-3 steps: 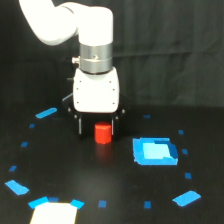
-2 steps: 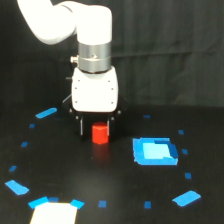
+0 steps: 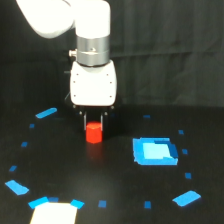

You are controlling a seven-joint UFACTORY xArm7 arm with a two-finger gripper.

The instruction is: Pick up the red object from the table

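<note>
The red object [image 3: 93,134] is a small stubby red-orange block standing on the black table [image 3: 115,195] a little left of centre in the exterior view. My gripper [image 3: 94,124] hangs straight down from the white arm, directly over the block. Its two dark fingers [image 3: 84,121] press against the block's upper sides, one on each side. The gripper is shut on the red object. The block's lower half shows below the fingertips, and its base looks level with the table surface.
A larger blue square patch [image 3: 155,151] lies on the exterior view's right of the block. Small blue tape marks [image 3: 46,113] ring the area. A white sheet with blue corners [image 3: 55,212] sits at the front left. A dark curtain hangs behind.
The fingers stood wide apart on either side of the block one second ago. They have since drawn inward onto its sides. The block has shifted a little to the left.
</note>
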